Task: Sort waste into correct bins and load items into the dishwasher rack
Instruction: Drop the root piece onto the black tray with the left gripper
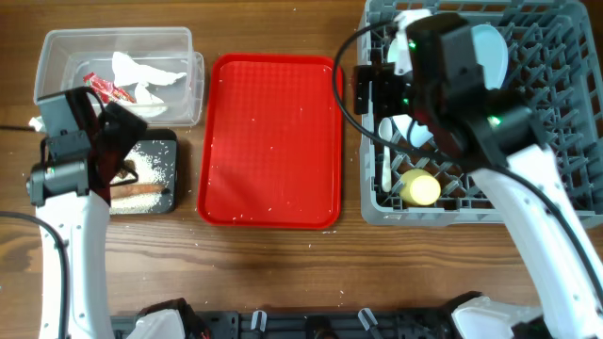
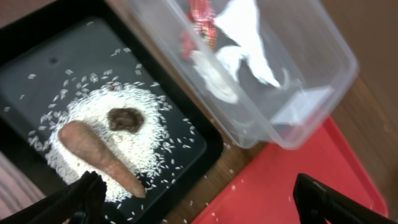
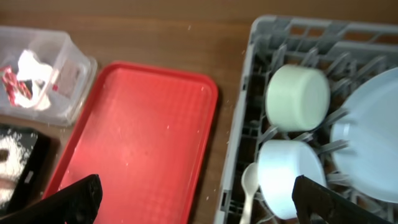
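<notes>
The grey dishwasher rack (image 1: 565, 193) at the right holds the pale blue plate (image 3: 367, 146), the pale green bowl (image 3: 297, 96), the white bowl (image 3: 287, 176), the white spoon (image 3: 247, 186) and the yellow cup (image 1: 420, 188). The clear tub (image 1: 57, 52) at the back left holds the red-and-white wrapper (image 2: 200, 18) and crumpled white paper (image 2: 245, 31). The black tray (image 2: 37, 50) holds rice crumbs (image 2: 146, 140), the dark brown lump (image 2: 125, 119) and the long brown food piece (image 2: 96, 152). My left gripper (image 2: 199, 199) is open and empty above the tray's back edge. My right gripper (image 3: 196, 199) is open and empty above the rack's left edge.
The flat red tray (image 1: 273, 141) lies in the middle between the bins and the rack, with a few rice crumbs on it. More crumbs lie on the wooden table (image 2: 249, 168) between the black tray and the red tray.
</notes>
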### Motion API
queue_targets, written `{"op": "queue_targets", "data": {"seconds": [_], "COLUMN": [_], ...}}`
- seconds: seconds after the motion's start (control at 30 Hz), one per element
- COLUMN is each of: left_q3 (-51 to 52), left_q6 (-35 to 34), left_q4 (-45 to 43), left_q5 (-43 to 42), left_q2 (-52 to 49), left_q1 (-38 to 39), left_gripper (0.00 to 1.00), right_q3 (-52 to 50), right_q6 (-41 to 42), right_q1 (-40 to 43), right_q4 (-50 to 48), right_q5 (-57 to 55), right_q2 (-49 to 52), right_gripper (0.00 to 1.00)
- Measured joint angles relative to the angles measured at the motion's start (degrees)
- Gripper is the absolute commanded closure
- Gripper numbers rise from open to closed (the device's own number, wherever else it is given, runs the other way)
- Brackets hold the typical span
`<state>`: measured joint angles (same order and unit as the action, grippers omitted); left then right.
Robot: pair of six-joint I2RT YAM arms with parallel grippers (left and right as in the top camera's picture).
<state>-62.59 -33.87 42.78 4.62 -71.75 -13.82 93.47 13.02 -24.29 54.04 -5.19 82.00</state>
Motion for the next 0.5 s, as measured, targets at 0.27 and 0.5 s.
{"op": "queue_targets", "data": {"seconds": [0.27, 0.5], "left_q3": [0.0, 0.0], "left_q6": [11.2, 12.2], "left_q4": [-5.3, -5.3], "left_q5": [-5.0, -8.3], "left_q2": [0.5, 0.5], "left_q1": [6.5, 7.7], "left_gripper": [0.0, 0.0], "right_q3": [0.0, 0.0], "right_q6": [-0.3, 2.4], "right_q1": [0.2, 2.1], "right_q4": [3.8, 8.5], "right_q5": [-10.4, -15.0], "right_q2": [-11.3, -12.9], "right_gripper": [0.0, 0.0]}}
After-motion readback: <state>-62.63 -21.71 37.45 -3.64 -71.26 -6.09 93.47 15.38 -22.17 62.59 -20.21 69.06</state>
